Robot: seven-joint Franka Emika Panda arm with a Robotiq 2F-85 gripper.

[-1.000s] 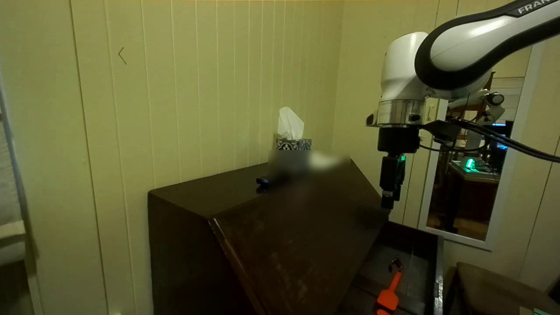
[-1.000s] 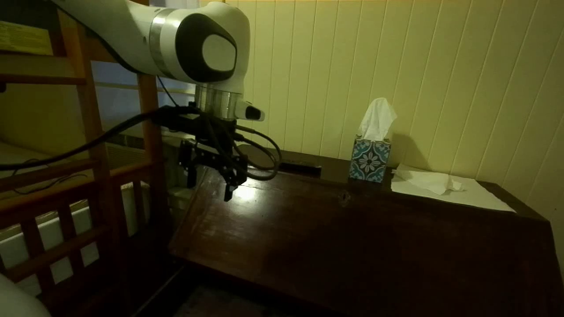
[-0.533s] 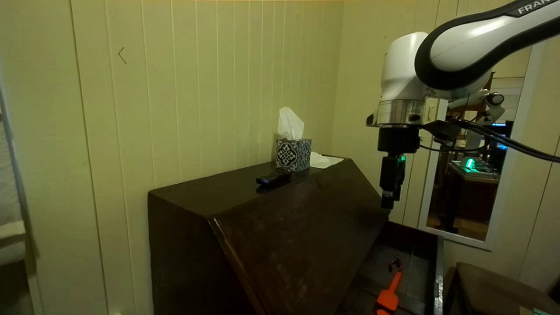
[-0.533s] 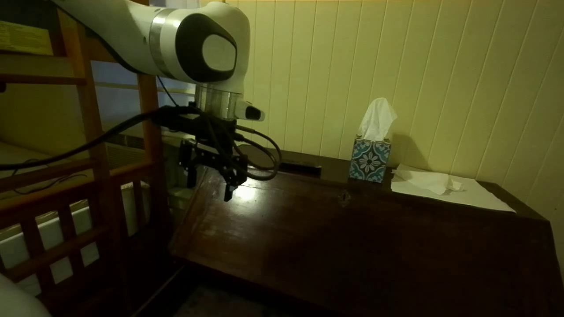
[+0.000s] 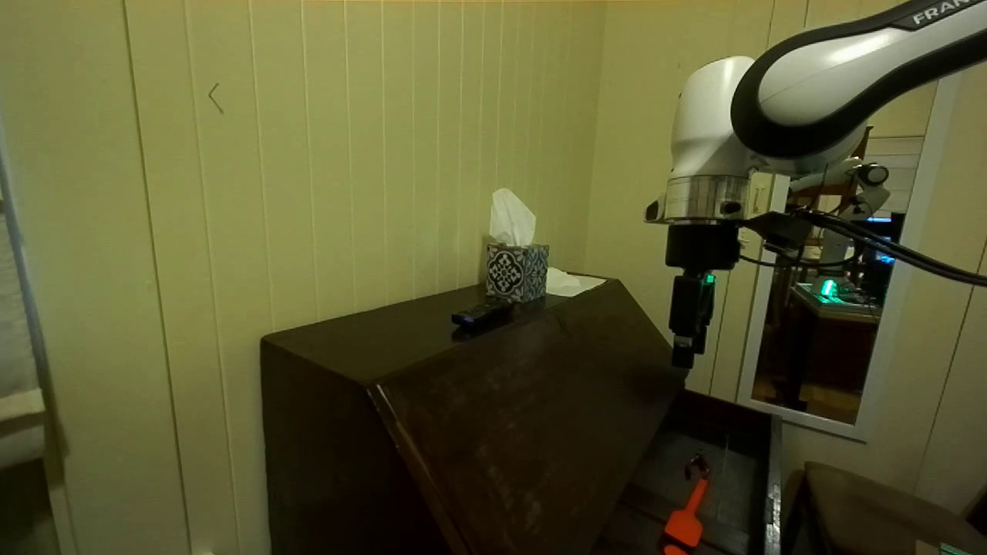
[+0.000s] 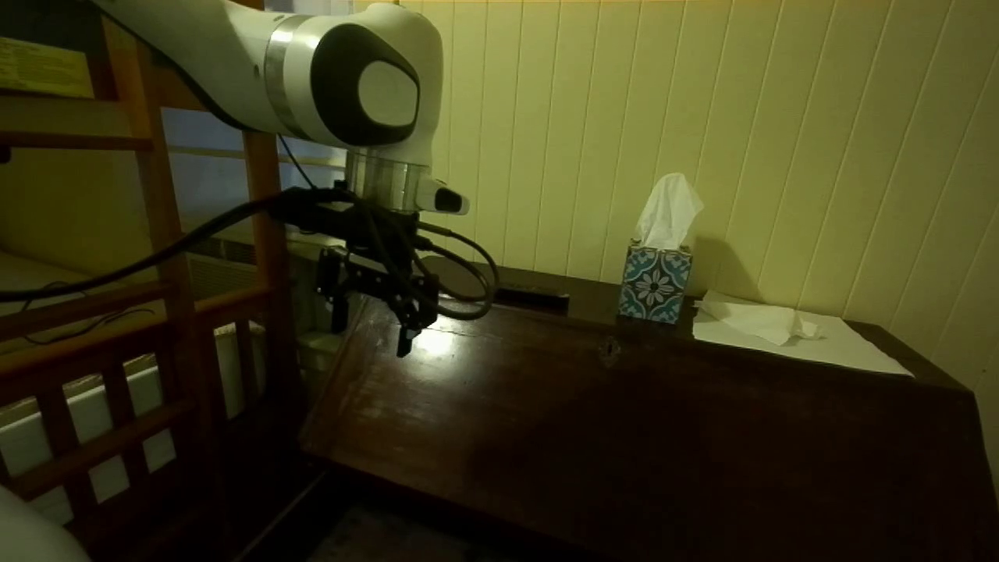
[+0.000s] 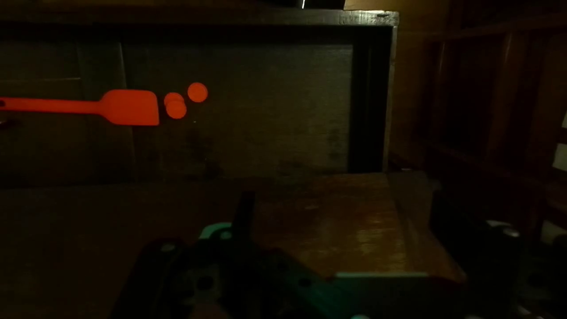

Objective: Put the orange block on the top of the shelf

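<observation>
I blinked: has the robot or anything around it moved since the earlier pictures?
Nothing visibly moved, and nothing was taken hold of or let go. The tissue box, partly blurred earlier in an exterior view, now shows clearly. The gripper stays open; the shelf, remote and orange spatula stayed put. The wrist view has no earlier picture.

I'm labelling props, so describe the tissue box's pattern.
Tissue box: a pale flower among teal and white curves, best in an exterior view.

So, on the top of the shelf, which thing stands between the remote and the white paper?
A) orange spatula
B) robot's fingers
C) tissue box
C, since in both exterior views the tissue box has the remote on one side and the paper on the other.
</observation>
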